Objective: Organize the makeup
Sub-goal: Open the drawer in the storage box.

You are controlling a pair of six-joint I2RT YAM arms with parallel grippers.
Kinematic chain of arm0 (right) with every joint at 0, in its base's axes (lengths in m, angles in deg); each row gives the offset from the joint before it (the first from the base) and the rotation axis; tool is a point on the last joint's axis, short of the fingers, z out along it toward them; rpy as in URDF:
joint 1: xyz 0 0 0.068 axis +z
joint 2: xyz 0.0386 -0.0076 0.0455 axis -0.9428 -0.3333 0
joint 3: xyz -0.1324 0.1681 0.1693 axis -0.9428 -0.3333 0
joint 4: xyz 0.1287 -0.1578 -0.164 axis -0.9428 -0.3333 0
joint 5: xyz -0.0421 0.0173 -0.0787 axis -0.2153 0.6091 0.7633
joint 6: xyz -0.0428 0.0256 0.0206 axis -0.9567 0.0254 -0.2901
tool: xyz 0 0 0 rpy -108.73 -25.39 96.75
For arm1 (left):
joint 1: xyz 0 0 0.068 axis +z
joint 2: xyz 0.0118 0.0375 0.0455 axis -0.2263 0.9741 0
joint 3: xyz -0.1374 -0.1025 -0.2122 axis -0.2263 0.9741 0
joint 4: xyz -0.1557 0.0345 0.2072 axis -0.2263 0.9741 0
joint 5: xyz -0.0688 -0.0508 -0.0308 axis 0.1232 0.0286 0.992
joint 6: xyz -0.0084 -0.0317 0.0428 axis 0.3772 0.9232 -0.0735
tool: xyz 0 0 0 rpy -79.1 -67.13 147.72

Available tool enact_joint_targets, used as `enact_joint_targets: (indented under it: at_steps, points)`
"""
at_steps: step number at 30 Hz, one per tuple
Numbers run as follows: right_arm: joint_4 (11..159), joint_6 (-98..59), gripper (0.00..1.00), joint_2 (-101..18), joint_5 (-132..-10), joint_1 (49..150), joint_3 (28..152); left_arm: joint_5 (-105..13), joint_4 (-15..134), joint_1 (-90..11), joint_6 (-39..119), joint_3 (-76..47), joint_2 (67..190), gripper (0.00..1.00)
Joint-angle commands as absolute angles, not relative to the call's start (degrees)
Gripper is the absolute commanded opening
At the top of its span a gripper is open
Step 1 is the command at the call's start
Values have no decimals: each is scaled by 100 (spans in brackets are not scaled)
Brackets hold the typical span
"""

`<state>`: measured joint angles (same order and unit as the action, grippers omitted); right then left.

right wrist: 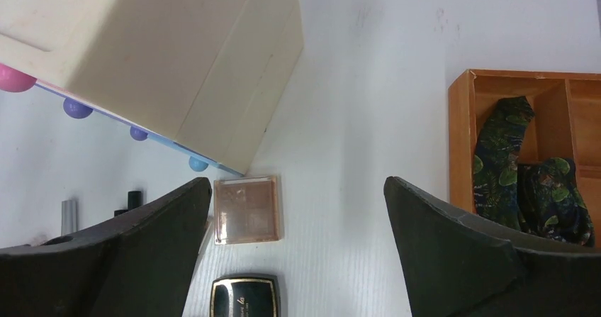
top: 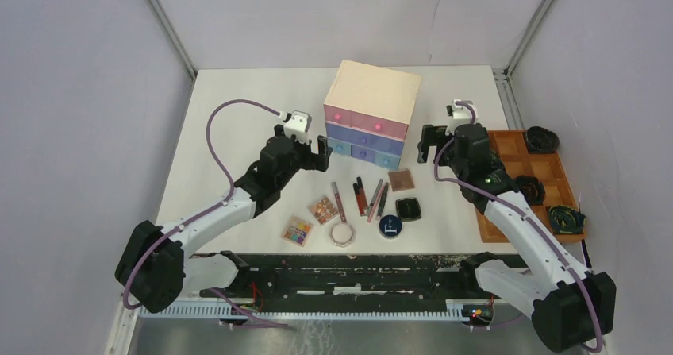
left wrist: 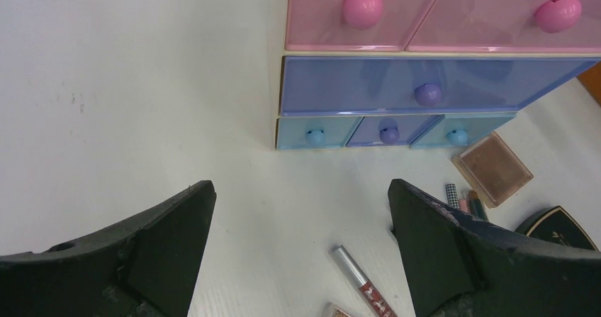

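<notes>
The makeup lies on the white table in front of the drawer box: two colourful eyeshadow palettes (top: 298, 230) (top: 323, 210), several slim tubes (top: 369, 198), a brown compact (top: 401, 180), a black compact (top: 408, 208), a round dark-blue compact (top: 390, 226) and a pale octagonal jar (top: 342, 233). My left gripper (top: 305, 150) is open and empty, left of the box; a red tube (left wrist: 363, 283) lies on the table, well below its fingers. My right gripper (top: 428, 142) is open and empty, above the brown compact (right wrist: 246, 209) and black compact (right wrist: 244, 296).
The beige box (top: 373, 113) has pink, purple and blue drawers (left wrist: 425, 93), all shut. An orange-brown tray (top: 530, 184) with dark coiled items (right wrist: 528, 182) stands at the table's right edge.
</notes>
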<state>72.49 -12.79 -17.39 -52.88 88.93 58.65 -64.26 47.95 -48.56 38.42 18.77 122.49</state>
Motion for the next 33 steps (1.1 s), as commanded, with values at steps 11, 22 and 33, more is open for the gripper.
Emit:
enact_joint_targets:
  at_steps: [11,22,33]
  points:
    - [7552,-1413,100,-1275,-5028,8929,5743,-6627,4656,-4888,4062,1669,11757,99]
    - [7441,-1484,97,-1301,-4765,8931,5783,-6261,3921,-4886,3673,2321,11324,87]
    - [7397,-1563,25,-1361,-4857,8927,6101,-6042,2593,-4887,3540,2732,11512,3]
